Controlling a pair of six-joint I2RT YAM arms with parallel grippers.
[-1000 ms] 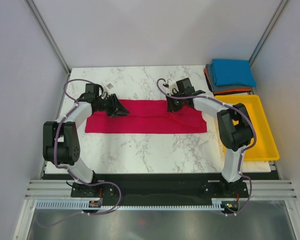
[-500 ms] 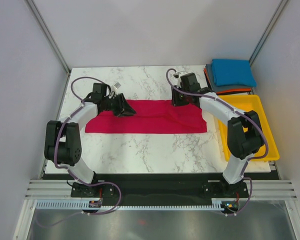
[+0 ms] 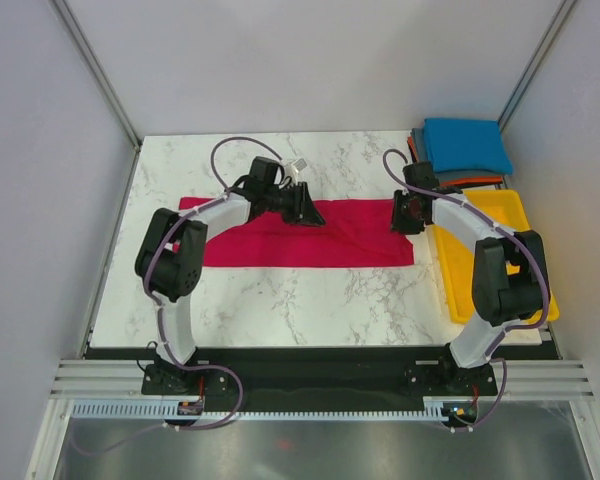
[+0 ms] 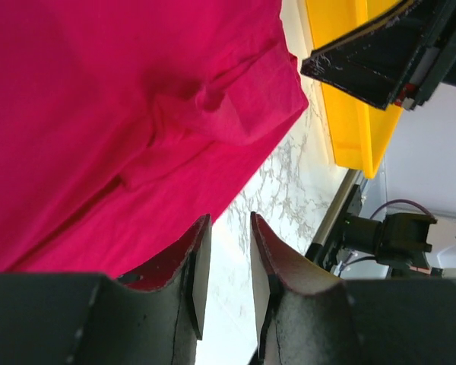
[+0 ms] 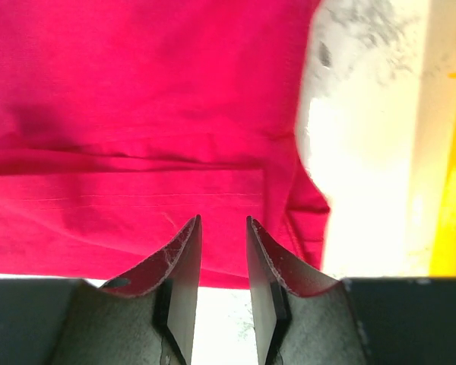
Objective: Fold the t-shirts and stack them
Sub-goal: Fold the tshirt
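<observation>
Marble table [image 3: 280,300], red t-shirt [image 3: 350,242], yellow tray [image 3: 507,204] beside, folded t-shirts [image 3: 467,145] behind, left tool [image 4: 228,228], right tool [image 5: 222,224] narrowly parted, empty

Overhead view; both wrists close above t-shirt [image 3: 340,245]

The white marbled table [image 3: 280,300] carries 3 things. A crimson t-shirt [image 3: 350,245] lies across its middle as a long flat band, rumpled at the right end. A yellow tray [image 3: 542,285] sits along the right edge, and 1 stack of folded tees [image 3: 467,143], blue on top, fills the far right corner.
</observation>
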